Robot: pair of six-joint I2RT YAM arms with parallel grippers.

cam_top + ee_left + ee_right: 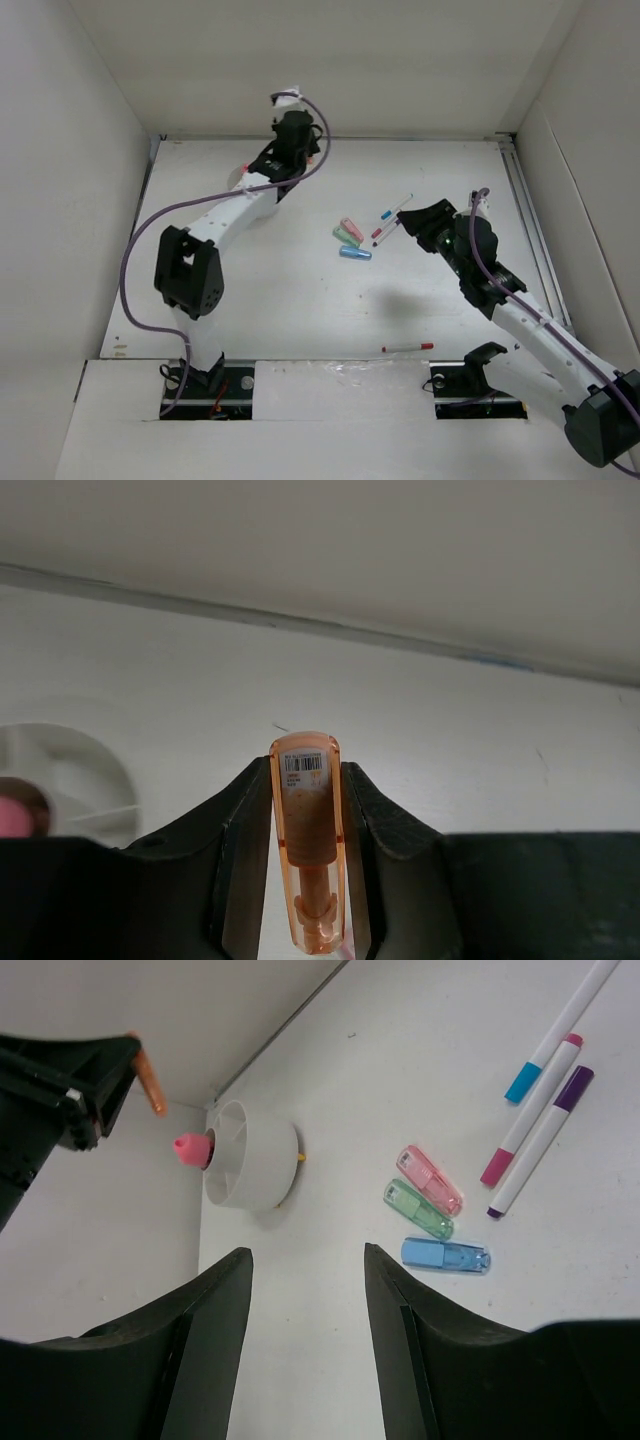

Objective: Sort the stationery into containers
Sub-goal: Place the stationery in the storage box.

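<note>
My left gripper [308, 880] is shut on a short translucent orange cylinder [306, 820] and holds it in the air near the back wall, right of the round white divided cup [75, 770]. The cup [250, 1160] holds a pink item [190, 1148]. In the top view the left gripper [287, 101] is at the back and the arm hides most of the cup. My right gripper [305, 1280] is open and empty, above bare table near the pink [430, 1180], green [418, 1208] and blue [445, 1255] blocks. Three pens [530, 1110] lie right of them.
A red-capped pen [407, 347] lies alone near the table's front edge. The white back wall [320, 540] is close ahead of the left gripper. The left wall stands just beyond the cup. The right gripper [408, 222] hangs beside the pens [396, 208].
</note>
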